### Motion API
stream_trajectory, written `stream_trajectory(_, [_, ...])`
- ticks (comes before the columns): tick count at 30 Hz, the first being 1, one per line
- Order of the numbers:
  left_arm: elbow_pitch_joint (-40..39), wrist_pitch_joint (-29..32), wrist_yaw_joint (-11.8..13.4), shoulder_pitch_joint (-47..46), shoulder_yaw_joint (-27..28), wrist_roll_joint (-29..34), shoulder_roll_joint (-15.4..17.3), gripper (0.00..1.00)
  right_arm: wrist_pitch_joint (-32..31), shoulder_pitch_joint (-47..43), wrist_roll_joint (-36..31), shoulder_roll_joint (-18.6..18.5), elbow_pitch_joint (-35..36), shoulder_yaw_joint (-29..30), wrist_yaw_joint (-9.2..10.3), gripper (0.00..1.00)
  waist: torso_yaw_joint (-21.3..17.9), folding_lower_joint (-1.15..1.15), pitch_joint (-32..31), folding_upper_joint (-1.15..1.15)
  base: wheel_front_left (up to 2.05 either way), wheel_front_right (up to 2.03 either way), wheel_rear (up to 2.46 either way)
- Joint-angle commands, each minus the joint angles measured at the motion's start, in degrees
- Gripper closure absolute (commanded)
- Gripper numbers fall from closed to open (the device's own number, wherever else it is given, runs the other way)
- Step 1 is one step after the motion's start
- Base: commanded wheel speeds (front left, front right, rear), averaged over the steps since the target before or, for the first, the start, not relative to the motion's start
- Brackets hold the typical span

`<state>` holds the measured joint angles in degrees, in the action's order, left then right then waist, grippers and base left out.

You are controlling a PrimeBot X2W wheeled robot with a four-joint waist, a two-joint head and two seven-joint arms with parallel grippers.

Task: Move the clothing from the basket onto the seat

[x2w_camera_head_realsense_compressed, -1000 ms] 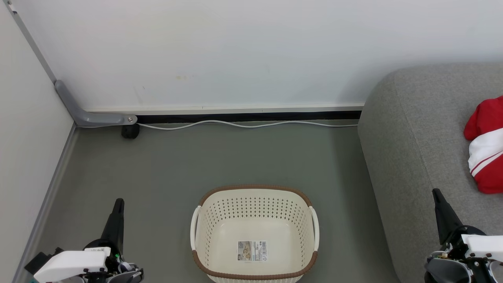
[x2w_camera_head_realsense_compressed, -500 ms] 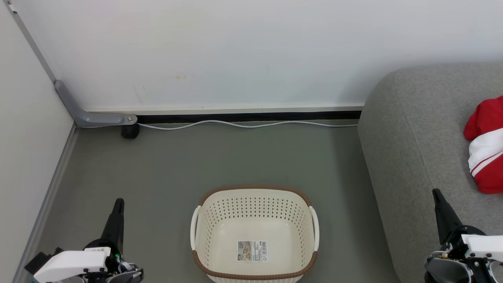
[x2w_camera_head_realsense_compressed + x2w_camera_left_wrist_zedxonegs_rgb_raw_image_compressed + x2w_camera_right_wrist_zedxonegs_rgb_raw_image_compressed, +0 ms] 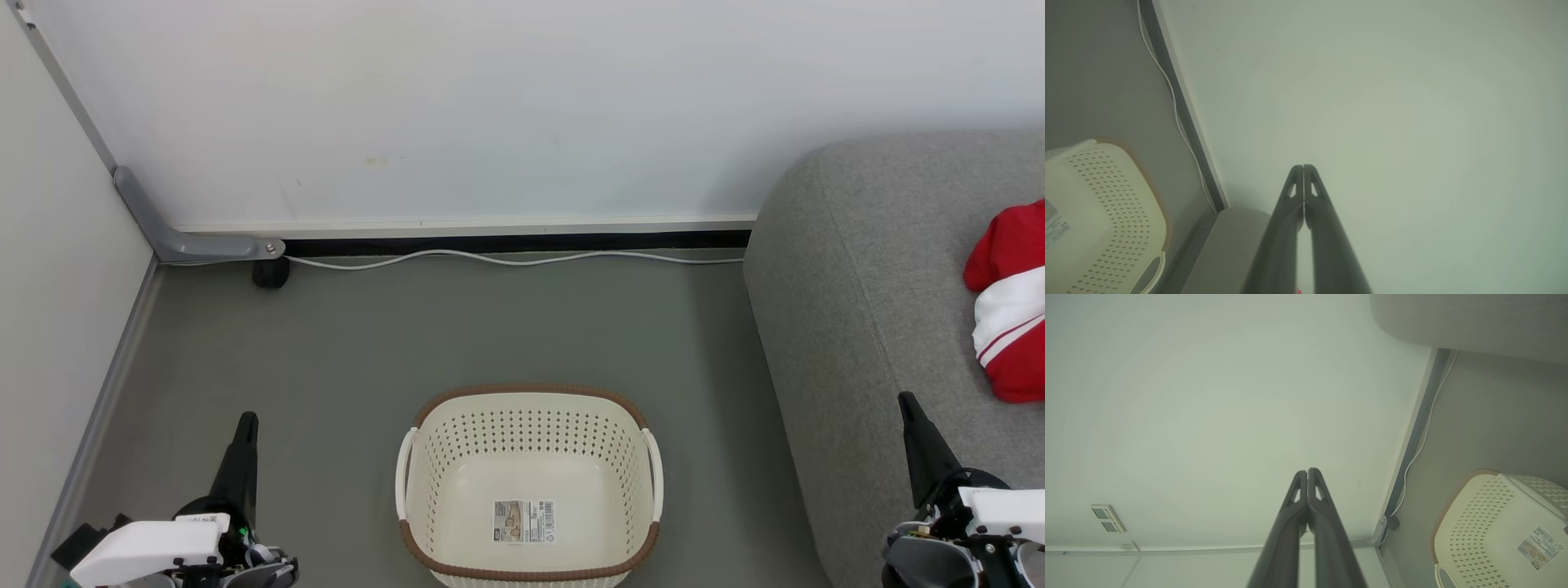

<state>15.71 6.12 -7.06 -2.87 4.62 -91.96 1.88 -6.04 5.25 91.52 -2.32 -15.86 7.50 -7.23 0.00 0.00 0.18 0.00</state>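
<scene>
Left jaws: the left gripper (image 3: 246,420) sits low on the left, over the floor; its 2 dark fingers are pressed tight together, tip to tip, and we see nothing held between them and nothing touching them
Right jaws: the right gripper (image 3: 904,398) sits low on the right, in front of the seat's edge; its 2 fingers are pressed together too, with nothing held
Clothing: we see the clothing (image 3: 1011,306), red with white stripes, lying in a heap on the seat (image 3: 857,327) at the far right, cut off by the picture's edge
Basket: the basket (image 3: 531,391) stands on the floor between the 2 grippers, well apart from both; we can see its bottom and a label sticker (image 3: 523,521) there
What changed: we find no change from 1 second ago; the grippers, the basket and the clothing are all in the same spots
Floor: the floor (image 3: 367,343) is flat and grey-green
Room: a white wall (image 3: 490,106) stands behind; a white cable (image 3: 506,259) runs along its foot, from a grey bracket (image 3: 192,244) in the corner to the seat
</scene>
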Motion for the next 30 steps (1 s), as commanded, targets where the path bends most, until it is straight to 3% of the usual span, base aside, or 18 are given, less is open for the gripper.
stream_trajectory(1, [-1.65,0.35,-0.43,-3.32,1.89,-0.22,0.99,1.0,-0.45,0.93,0.64,-0.55,1.83,-0.97,-0.25,1.0,0.0,0.0,0.0,0.0,0.0,0.0,0.0])
stream_trajectory(30, [-1.66,0.35,-0.43,-3.32,1.89,-0.22,0.99,1.0,-0.45,0.93,0.64,-0.55,1.84,-0.98,-0.25,1.0,0.0,0.0,0.0,0.0,0.0,0.0,0.0])
